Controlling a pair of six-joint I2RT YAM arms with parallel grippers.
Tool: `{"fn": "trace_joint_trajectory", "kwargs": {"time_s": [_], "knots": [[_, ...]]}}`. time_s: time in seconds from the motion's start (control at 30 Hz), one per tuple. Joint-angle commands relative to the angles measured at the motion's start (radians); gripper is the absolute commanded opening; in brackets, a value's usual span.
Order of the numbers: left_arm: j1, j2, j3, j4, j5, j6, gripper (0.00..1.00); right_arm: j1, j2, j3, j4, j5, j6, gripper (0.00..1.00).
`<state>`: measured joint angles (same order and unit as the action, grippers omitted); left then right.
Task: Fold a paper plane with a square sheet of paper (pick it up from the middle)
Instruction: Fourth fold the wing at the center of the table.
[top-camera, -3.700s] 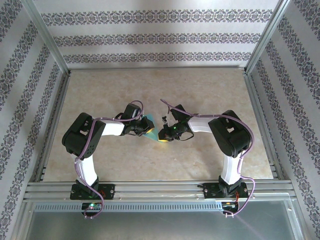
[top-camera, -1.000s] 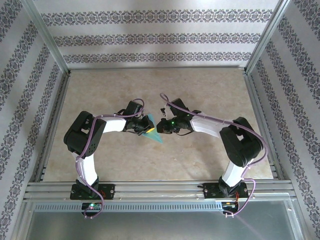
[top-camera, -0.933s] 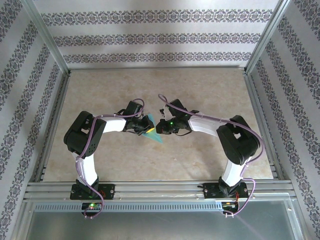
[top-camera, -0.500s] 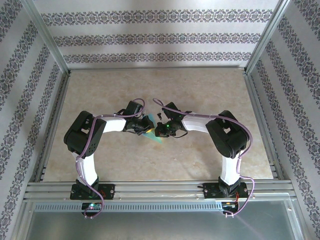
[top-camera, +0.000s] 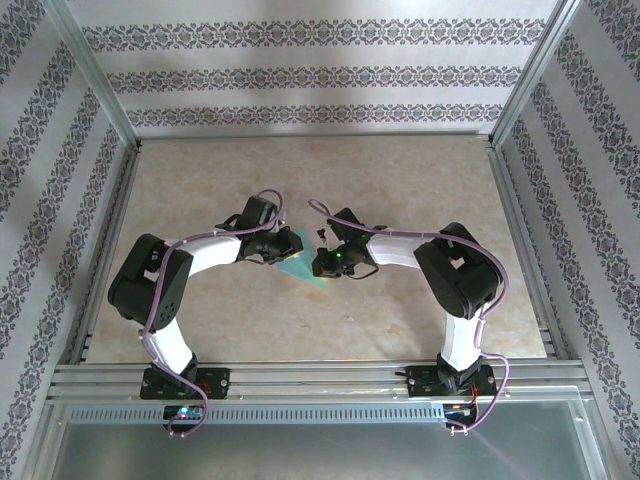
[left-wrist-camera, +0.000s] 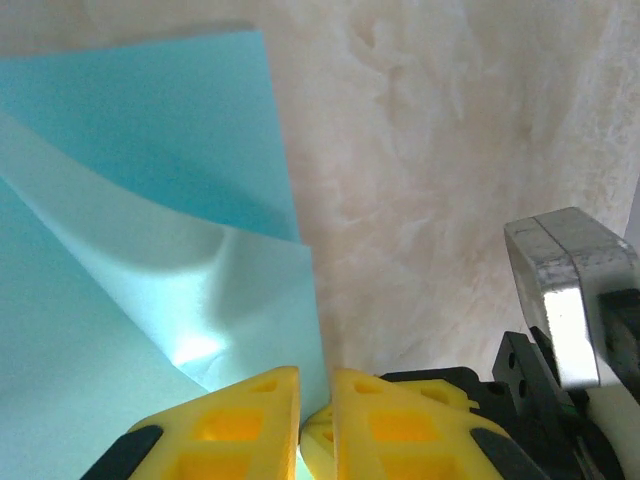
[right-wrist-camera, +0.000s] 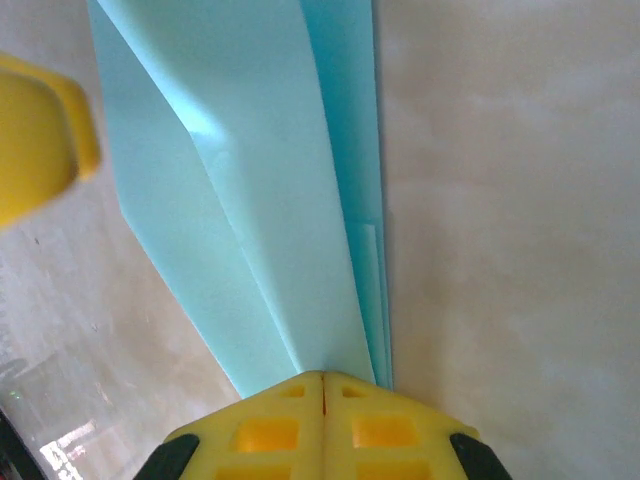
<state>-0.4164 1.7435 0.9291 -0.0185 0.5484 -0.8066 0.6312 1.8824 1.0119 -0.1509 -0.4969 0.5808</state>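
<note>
Beige stone-look worktop (top-camera: 400, 180), patterned wallpaper (top-camera: 300, 80) behind and on both sides, metal frame post (top-camera: 95, 90) at far left. Left arm (top-camera: 150, 290) bent in from its base toward centre. Left end effector (top-camera: 292, 248) low over the worktop, at the left edge of the paper plane (top-camera: 297, 266).

From the left wrist: yellow fingers (left-wrist-camera: 240, 420) nearly together, thin slit between them, light-blue flap edge running down to that slit. Clamped or just touching: cannot tell. Flap bowed upward with a curved bend across it, second layer flatter behind.

Paper plane mid-worktop, between the two end effectors, on or just above the surface.

Right end effector (top-camera: 320, 268) just right of it, touching. From the right wrist: fingers (right-wrist-camera: 270, 430) pressed tight together, pinching the narrow end of the plane. Long creases fanning away from the pinch, layers stacked along the right edge. One yellow fingertip of the left end effector at upper left of that view, beside the paper's left edge.

Green status light (top-camera: 341, 262) on the right wrist. Right arm (top-camera: 460, 280) reaching in from the right.
</note>
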Motion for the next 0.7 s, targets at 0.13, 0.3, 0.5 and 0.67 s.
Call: {"fn": "trace_joint_trajectory", "kwargs": {"time_s": [0.13, 0.3, 0.5, 0.67], "knots": [[-0.004, 0.062, -0.013, 0.014, 0.032, 0.071, 0.16, 0.007, 0.02, -0.043, -0.143, 0.027, 0.003, 0.02], [-0.021, 0.106, 0.025, -0.007, 0.058, 0.112, 0.16, 0.007, 0.035, -0.037, -0.153, 0.031, 0.004, 0.03], [-0.02, 0.119, 0.056, -0.118, -0.056, 0.154, 0.16, 0.011, 0.046, -0.028, -0.188, 0.066, -0.007, 0.02], [-0.018, 0.159, 0.116, -0.22, -0.111, 0.179, 0.16, 0.01, 0.066, -0.016, -0.269, 0.136, -0.053, 0.03]]}}
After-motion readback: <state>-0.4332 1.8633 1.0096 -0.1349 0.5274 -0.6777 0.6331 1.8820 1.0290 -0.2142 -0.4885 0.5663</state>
